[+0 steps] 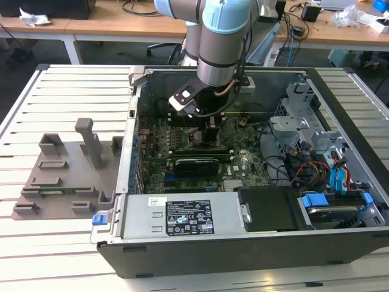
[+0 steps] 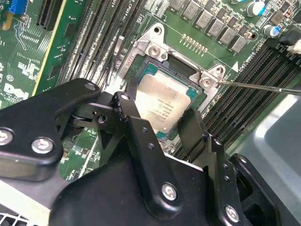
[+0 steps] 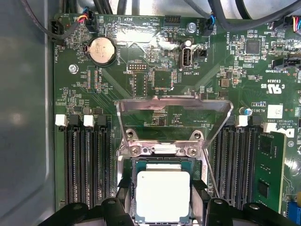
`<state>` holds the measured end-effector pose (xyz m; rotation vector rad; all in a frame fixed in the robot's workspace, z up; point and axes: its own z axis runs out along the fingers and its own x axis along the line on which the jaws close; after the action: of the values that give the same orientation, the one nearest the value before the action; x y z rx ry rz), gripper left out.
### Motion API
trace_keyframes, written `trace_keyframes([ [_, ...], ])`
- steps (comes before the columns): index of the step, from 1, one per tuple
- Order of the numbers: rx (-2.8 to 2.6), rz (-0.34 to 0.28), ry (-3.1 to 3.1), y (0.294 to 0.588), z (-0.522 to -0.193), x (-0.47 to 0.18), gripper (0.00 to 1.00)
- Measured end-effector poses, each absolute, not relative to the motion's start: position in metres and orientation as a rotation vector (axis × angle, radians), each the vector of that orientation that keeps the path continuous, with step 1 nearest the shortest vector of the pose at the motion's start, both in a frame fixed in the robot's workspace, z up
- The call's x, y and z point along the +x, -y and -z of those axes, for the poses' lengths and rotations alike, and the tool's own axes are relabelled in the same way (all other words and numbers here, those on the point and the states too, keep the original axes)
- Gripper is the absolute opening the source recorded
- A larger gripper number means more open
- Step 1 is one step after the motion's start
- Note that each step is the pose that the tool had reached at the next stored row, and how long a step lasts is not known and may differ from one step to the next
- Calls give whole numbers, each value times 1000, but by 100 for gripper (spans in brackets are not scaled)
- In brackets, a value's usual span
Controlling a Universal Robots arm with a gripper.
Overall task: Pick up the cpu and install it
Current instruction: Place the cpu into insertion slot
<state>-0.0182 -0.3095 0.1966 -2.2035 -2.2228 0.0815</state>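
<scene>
The cpu [image 2: 162, 101] [image 3: 162, 193], a flat square chip with a pale silver top on a green edge, lies level at the dark socket frame [image 2: 175, 60] of the motherboard. My gripper [image 2: 160, 117] [image 3: 162, 203] is low over it in both wrist views. Its black fingers [image 2: 136, 125] stand at two opposite edges of the chip, not yet shut on it. The socket's metal load plate [image 3: 174, 106] stands swung up and open. In the exterior view my arm [image 1: 216, 67] reaches down into the open computer case [image 1: 340, 85].
Rows of memory slots [image 3: 87, 165] flank the socket on both sides. A thin metal lever [image 2: 258, 87] juts out beside the socket. A black card [image 1: 196, 164], the power supply [image 1: 182, 216] and a drive cage [image 1: 316, 152] fill the case. A grey fixture [image 1: 67, 164] sits on the slatted table.
</scene>
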Motion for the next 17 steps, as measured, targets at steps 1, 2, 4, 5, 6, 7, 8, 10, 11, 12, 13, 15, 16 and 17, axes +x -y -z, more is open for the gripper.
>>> trace_keyframes([
  [1,-2204,-82,2223,309,-197,-18,62],
  [2,-2204,-82,2223,309,-197,-18,62],
  [4,-2204,-83,2223,309,-200,-18,62],
  [5,-2205,-83,2223,309,-202,-18,62],
  [6,-2205,-83,2223,309,-203,-18,62],
  [7,-2205,-83,2223,309,-203,-18,62],
  [8,-2205,-83,2223,309,-203,-18,62],
  [10,-2205,-83,2223,309,-204,-18,62],
  [11,-2205,-83,2223,309,-205,-18,62],
  [12,-2205,-83,2224,309,-206,-18,62],
  [13,-2205,-83,2224,309,-206,-18,60],
  [15,-2205,-83,2224,309,-206,-18,47],
  [16,-2205,-83,2223,309,-206,-18,47],
  [17,-2205,-83,2223,309,-206,-18,35],
])
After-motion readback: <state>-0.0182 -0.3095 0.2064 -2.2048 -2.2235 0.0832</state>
